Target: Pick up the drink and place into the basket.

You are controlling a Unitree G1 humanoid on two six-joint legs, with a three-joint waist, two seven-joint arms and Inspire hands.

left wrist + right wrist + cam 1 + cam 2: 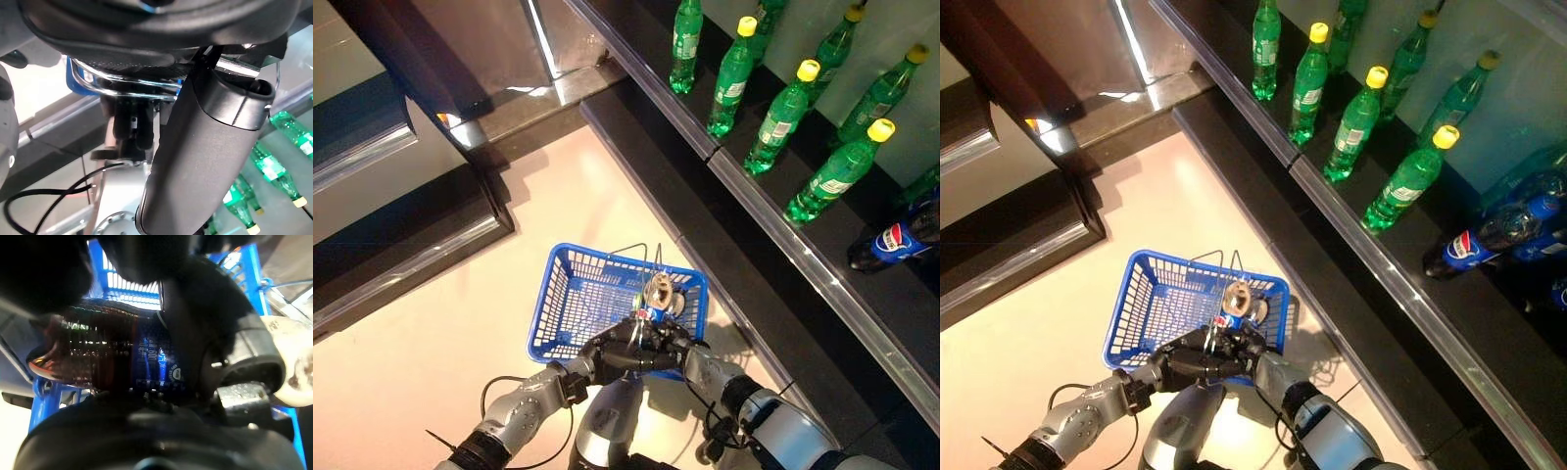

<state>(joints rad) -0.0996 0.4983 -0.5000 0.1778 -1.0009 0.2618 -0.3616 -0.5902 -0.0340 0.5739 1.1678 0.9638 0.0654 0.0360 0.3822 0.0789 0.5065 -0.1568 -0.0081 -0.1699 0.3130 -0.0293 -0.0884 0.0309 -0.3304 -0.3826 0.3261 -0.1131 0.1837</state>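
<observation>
My left hand [607,354] is shut on the thin wire handles [122,82] of the blue basket [570,294] and holds it up off the pale floor in front of me. My right hand [677,345] is right beside the left hand, at the basket's near rim. It is shut on the drink [658,292], a dark cola bottle with a blue label. The bottle is tilted with one end towards me and sits over the basket's near right corner. In the right wrist view the bottle [98,357] lies across my curled fingers, with the basket's blue mesh [124,284] behind it.
A dark shelf [773,230] runs along the right with green bottles [783,117] with yellow caps and a dark cola bottle [899,237]. A dark glass-fronted cabinet [401,225] stands at the left. Pale floor [431,333] lies between them.
</observation>
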